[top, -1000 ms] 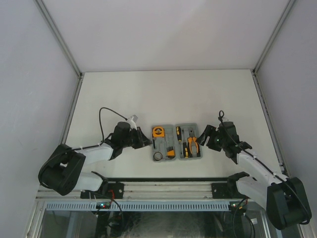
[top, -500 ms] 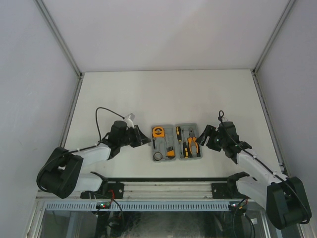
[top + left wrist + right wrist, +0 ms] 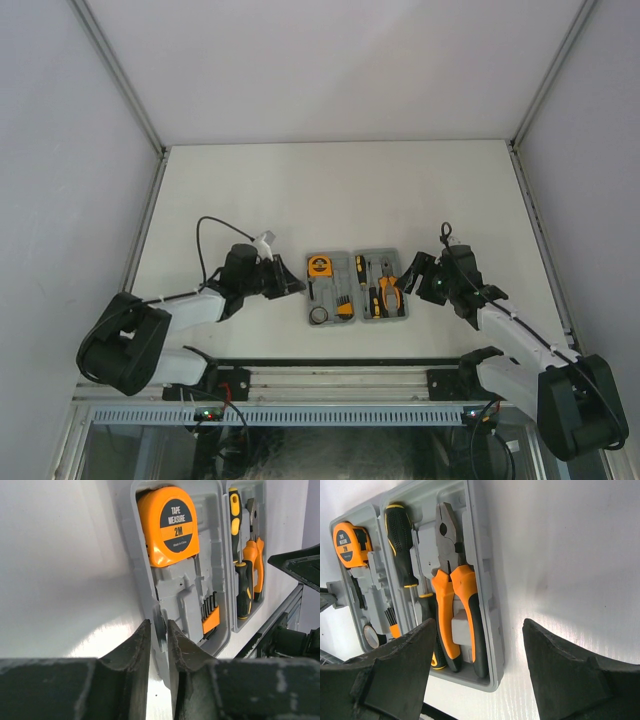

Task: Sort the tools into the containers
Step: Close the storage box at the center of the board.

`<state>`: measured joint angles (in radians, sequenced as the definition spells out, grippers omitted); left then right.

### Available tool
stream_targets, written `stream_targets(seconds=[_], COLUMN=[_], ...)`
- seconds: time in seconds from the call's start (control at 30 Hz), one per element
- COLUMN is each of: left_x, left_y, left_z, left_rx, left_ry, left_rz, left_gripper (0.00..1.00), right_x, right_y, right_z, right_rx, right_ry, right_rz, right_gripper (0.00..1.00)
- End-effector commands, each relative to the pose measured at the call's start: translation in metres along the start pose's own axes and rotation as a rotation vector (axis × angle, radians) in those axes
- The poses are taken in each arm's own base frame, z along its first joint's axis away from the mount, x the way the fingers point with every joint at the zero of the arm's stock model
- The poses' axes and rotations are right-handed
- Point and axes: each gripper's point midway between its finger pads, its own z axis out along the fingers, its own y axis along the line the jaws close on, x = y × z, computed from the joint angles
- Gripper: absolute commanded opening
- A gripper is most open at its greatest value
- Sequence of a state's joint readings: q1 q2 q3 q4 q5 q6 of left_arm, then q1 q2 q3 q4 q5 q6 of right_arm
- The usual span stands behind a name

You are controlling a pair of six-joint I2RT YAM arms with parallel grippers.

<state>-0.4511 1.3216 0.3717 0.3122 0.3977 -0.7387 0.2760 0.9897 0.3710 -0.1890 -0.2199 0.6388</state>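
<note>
Left end effector (image 3: 159, 630): jaws slightly wider.

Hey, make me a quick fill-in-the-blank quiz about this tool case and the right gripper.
The tape measure sits in the ___ half of the tool case.
The pliers have ___ handles.
The right gripper stands ___.
Missing words: left, orange, open.

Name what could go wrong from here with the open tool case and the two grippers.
1. The left gripper straddles the left rim of the tool case. Pulling away crookedly could drag or tip the case and unseat the tape measure.
2. The right gripper hangs open at the case's right rim, near the pliers. Moving inward, a finger could shove the case sideways.
</note>
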Motion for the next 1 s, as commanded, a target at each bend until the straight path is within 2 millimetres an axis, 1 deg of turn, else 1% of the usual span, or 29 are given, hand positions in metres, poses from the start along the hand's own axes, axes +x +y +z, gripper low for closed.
stream_targets(seconds=[0.0, 0.13, 0.23, 0.33, 0.47, 0.83, 0.97], left_x=[0.007, 0.006, 0.006, 0.008, 0.010, 0.018, 0.019], left_y=[0.004, 0.004, 0.005, 0.008, 0.013, 0.020, 0.021], left_z=[0.001, 0.002, 0.002, 0.001, 0.001, 0.004, 0.004], left_rx=[0.014, 0.013, 0.007, -0.004, -0.012, -0.024, -0.024], left_ry=[0.022, 0.019, 0.016, 0.013, 0.010, 0.022, 0.025], left_rz=[0.022, 0.018, 0.017, 0.017, 0.014, -0.008, -0.007], left_gripper=[0.21, 0.08, 0.01, 0.00, 0.00, 0.00, 0.00], right_x=[-0.008, -0.008, -0.008, -0.012, -0.015, -0.015, -0.014], right_y=[0.005, 0.004, 0.008, 0.012, 0.013, 0.015, 0.021], right_z=[0.001, 0.001, 0.001, 0.001, 0.003, 0.018, 0.021], right_rx=[-0.027, -0.024, -0.052, -0.070, -0.089, -0.154, -0.201], right_ry=[-0.035, -0.037, -0.043, -0.059, -0.059, 0.006, 0.030], right_rz=[-0.017, -0.015, -0.008, -0.002, 0.007, 0.017, 0.012], right_gripper=[0.69, 0.69, 0.72, 0.74, 0.74, 0.66, 0.63])
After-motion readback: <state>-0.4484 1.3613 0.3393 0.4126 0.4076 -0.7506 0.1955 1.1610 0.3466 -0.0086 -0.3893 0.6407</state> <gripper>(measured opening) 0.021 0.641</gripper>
